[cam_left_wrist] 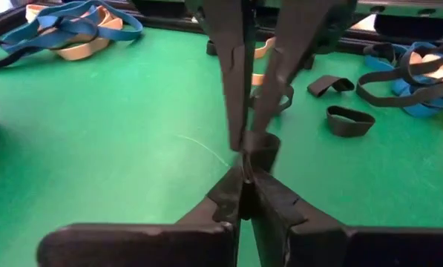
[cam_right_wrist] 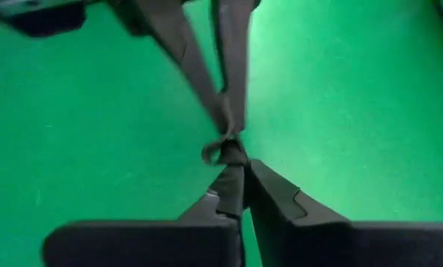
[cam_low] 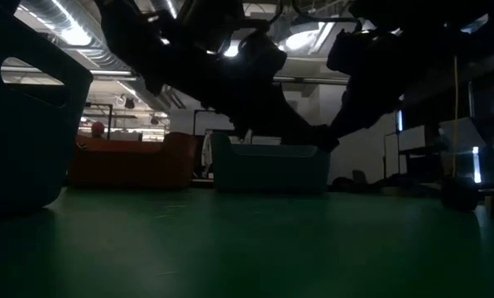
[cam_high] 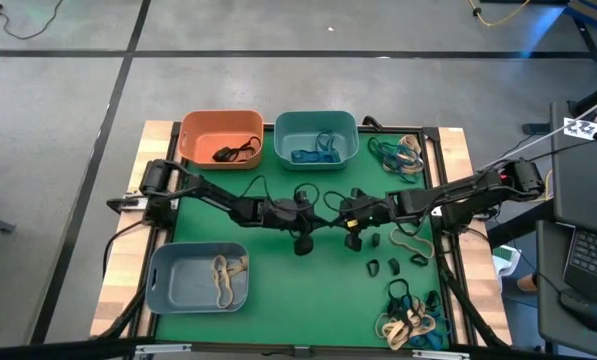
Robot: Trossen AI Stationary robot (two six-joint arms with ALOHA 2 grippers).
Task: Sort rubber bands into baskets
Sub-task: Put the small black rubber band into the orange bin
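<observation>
Black rubber band (cam_left_wrist: pixel 264 145), one loop, pinched between two grippers over the middle of the green mat (cam_high: pixel 278 255): the left gripper (cam_left_wrist: pixel 245 172) has its fingers pressed together on one side of it, the right gripper (cam_right_wrist: pixel 232 165) likewise closed on it from the opposite side, tips nearly touching. Step in hand, by judgement: a hand-over of one black band between arms, mid-table. Orange basket (cam_high: pixel 221 138), far edge, holds black bands; teal basket (cam_high: pixel 316 137) beside it holds blue ones; grey-blue basket (cam_high: pixel 197 277), near left, holds tan ones. Unsorted mixed heaps (cam_high: pixel 399 153) lie at the far right and near right corners, with loose black bands (cam_high: pixel 394 266) between. Next move calls for one gripper to release cleanly while the other carries the band to the orange basket.
</observation>
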